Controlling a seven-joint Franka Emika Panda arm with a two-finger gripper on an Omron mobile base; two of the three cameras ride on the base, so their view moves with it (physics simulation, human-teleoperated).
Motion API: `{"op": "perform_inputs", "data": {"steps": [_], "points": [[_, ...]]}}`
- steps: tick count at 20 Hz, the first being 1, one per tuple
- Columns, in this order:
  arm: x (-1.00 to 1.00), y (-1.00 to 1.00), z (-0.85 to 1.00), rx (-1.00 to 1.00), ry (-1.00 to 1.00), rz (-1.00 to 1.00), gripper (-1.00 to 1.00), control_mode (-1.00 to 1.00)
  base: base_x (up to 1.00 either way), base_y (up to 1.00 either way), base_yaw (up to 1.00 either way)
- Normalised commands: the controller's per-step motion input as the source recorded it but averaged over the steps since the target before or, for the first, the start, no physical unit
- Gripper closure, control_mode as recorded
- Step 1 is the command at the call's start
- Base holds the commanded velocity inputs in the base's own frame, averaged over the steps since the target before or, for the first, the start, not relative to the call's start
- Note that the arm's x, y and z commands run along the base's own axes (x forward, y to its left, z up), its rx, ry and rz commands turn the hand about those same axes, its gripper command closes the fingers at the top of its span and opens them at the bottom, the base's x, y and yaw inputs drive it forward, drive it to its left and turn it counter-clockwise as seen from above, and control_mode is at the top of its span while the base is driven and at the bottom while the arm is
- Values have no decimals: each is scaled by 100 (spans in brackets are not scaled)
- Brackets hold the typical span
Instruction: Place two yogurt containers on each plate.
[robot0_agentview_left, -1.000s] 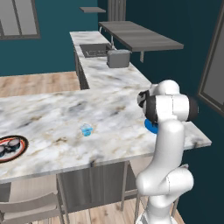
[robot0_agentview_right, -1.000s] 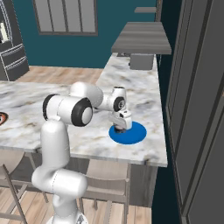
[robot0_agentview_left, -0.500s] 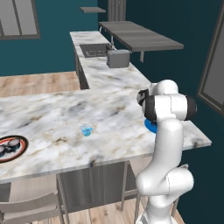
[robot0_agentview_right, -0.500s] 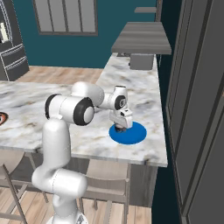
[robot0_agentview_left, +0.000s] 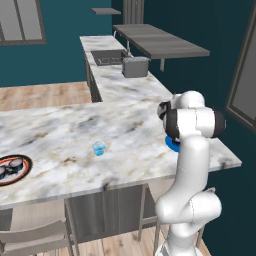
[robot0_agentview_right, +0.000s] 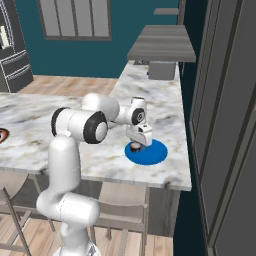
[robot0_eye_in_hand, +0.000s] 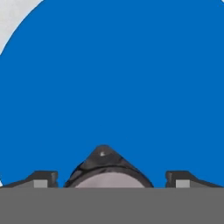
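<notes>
Kitchen with teal walls and a wood floor, and a big marbled bench (robot0_agentview_left: 75, 135) running across in an L shape. There's a grey box (robot0_agentview_left: 135, 66) farther back on the bench next to a sink (robot0_agentview_left: 110, 58).

The blue plate (robot0_agentview_right: 146, 151) sits near the bench's right end, close to the front edge. The pincer (robot0_agentview_right: 136, 145) is right down over it, on the plate's left part. In the hand view the fingertips (robot0_eye_in_hand: 43, 179) stand wide apart with a dark tub (robot0_eye_in_hand: 105, 168) with a pale top sitting between them on the plate, and there's a gap on each side of it, so the pincer is open and not gripping anything.

Way over at the left end of the bench is the other plate (robot0_agentview_left: 23, 171), the red-rimmed one, with dark tubs (robot0_agentview_left: 11, 167) on it. The pale blue tub (robot0_agentview_left: 99, 148) stands by itself on the bare bench roughly between the two plates, well apart from both.
</notes>
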Motion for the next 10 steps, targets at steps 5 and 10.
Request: {"op": "perform_inputs", "data": {"steps": [5,10], "points": [[-2,-6,39,0,-11,0,-100,-100,0,0,0],[-31,1,51,1,-8,0,-100,-100,0,0,0]]}}
